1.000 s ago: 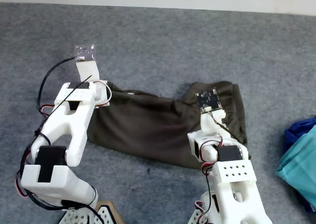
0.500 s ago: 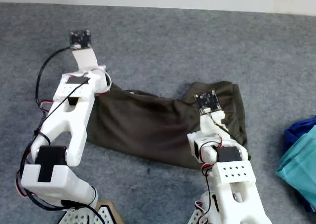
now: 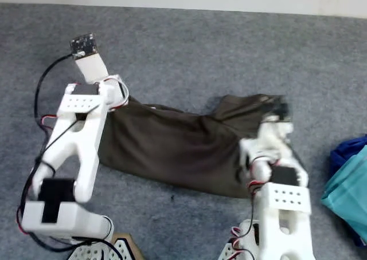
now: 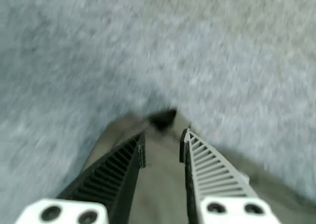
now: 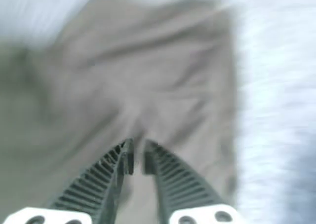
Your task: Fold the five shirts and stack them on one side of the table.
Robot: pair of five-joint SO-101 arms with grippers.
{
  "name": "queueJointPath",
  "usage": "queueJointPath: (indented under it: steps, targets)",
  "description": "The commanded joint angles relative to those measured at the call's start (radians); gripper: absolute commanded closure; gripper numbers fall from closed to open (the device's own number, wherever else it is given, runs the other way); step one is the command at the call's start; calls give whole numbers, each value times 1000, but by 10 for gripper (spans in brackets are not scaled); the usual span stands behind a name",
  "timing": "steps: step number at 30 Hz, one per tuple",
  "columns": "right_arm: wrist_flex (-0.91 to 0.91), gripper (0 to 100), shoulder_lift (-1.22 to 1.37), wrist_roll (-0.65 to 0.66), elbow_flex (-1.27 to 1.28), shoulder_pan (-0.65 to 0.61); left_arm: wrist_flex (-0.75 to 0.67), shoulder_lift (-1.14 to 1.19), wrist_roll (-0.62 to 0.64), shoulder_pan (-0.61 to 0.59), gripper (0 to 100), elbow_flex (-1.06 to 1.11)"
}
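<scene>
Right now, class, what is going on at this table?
Two robot arms are over one dark olive shirt that lies spread on the grey table. The left gripper opens above one end, the right gripper the other. Blue and teal shirts lie bunched off to the right arm's side.

The grey table (image 3: pixel 229 54) is covered by an olive shirt (image 3: pixel 172 151) (rumpled); blue cloths (image 3: pixel 344 194) are heaped at its right edge.

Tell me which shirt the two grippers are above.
The dark olive shirt spread in the centre: the left gripper and right gripper both open above it. The blue shirt and teal shirt lie at the edge of the table.
</scene>
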Motion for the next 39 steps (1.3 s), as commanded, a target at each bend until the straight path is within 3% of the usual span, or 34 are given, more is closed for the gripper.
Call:
queueJointPath:
  steps: [1, 6, 13, 18, 29, 34, 39]
  targets:
    - [15, 862, -12, -21, -85, 27, 106, -111, 5, 28, 860, 56]
    - [25, 862, 87, -21, -242, 16, 103, -193, 3, 70, 859, 183]
    - [171, 862, 579, -18, -728, 67, -103, -197, 3, 85, 859, 297]
    - [176, 862, 874, 40, -951, 77, -126, -197, 3, 85, 859, 303]
    - [145, 861, 1208, 43, -1118, 71, -126, -196, 3, 85, 859, 303]
    - [88, 861, 1288, 43, -1168, 74, -127, -183, -91, 87, 859, 302]
    - [81, 864, 1363, 43, -1248, 73, -127, -171, -94, 87, 859, 298]
